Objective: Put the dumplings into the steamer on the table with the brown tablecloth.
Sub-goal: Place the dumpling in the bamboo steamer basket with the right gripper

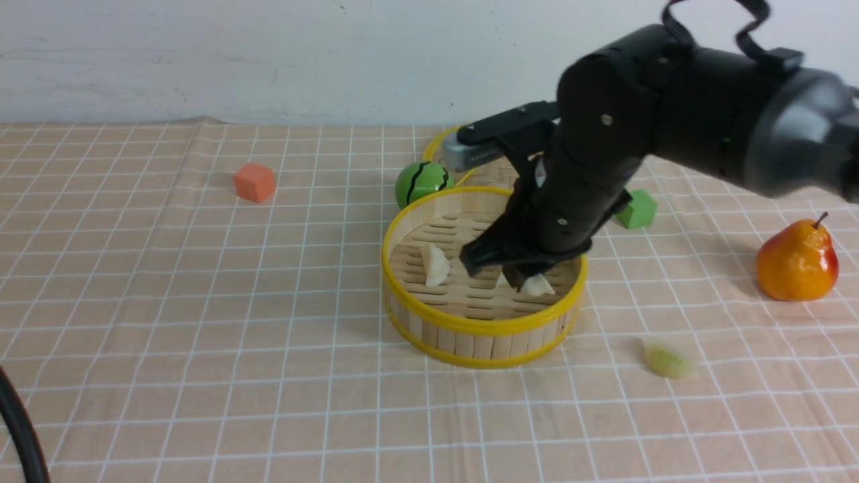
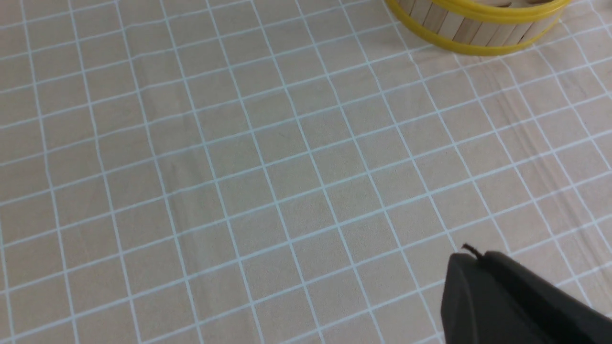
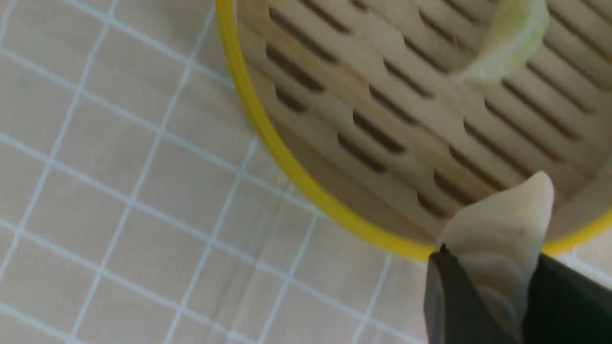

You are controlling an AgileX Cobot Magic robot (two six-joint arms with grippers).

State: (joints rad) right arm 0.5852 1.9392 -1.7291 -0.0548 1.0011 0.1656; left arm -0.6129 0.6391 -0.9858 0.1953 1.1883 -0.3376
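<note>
**A:** Right jaws are clamped on a cream-white crescent toy dumpling [image 3: 497, 239], hanging over the near-right part of the round bamboo steamer with yellow rims [image 1: 483, 327]. Left jaws are mostly out of shot, can't tell if they're open.

**B:** Risky spot imo. Let go that close to the rim and it could clip it and bounce onto the counter [image 1: 201, 302], joining the pale green dumpling [image 1: 668, 361] lying near-right.

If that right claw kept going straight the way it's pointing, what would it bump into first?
Likely the slatted floor of the steamer, just inside its rim; the cream dumpling in the right gripper would land first. Depth is unclear.
</note>
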